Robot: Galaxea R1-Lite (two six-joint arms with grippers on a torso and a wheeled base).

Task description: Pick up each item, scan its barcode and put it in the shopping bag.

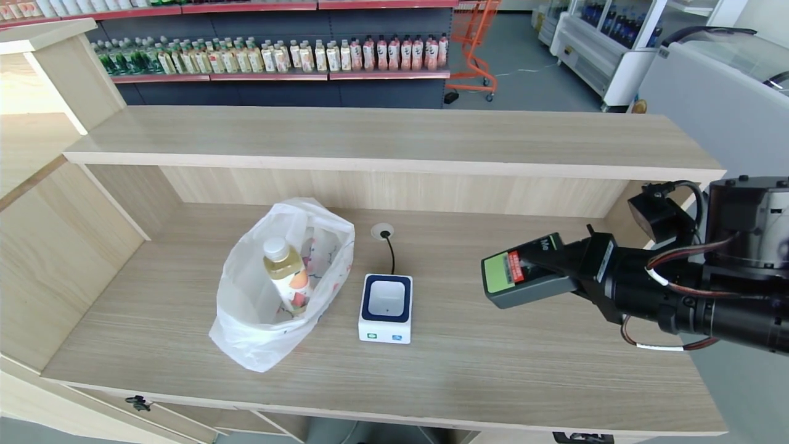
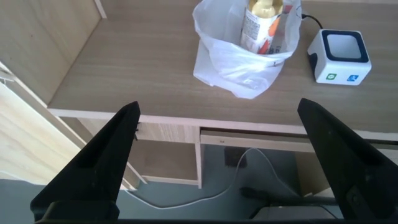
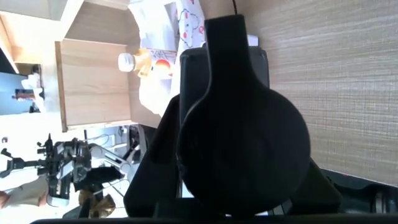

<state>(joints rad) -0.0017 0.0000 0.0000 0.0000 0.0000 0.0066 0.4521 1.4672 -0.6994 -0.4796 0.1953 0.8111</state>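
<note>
Wooden counter [image 1: 493,370]: one bottle [image 1: 286,271] already sits in the shopping bag [image 1: 246,333]. Right gripper [image 1: 545,271] clamps a dark box [image 1: 508,277] near the scanner [image 1: 386,308], likely unscanned; left gripper [image 2: 219,106] gapes empty.

box [image 1: 524,274]: at 3 o'clock above the counter [image 1: 493,382]. Its top face has a green panel with a red sticker [image 1: 515,266] of fine print, too small to read. The dark top face shows a few white letters, cut off at the edge.
scanner [image 1: 386,308]: near the counter's middle. Its front carries a green badge [image 1: 370,337] and a blue badge [image 1: 398,338], each with a small white symbol; no words legible.
bottle [image 1: 287,274]: inside the bag, at 9 o'clock. Its label has fruit pictures and a white block of small print, unreadable.
bag [image 1: 246,320]: red and pink printed pattern; no words legible.
shelf bottles [image 1: 277,55]: at 11 o'clock, behind the counter. Coloured labels, too far to read.
</note>
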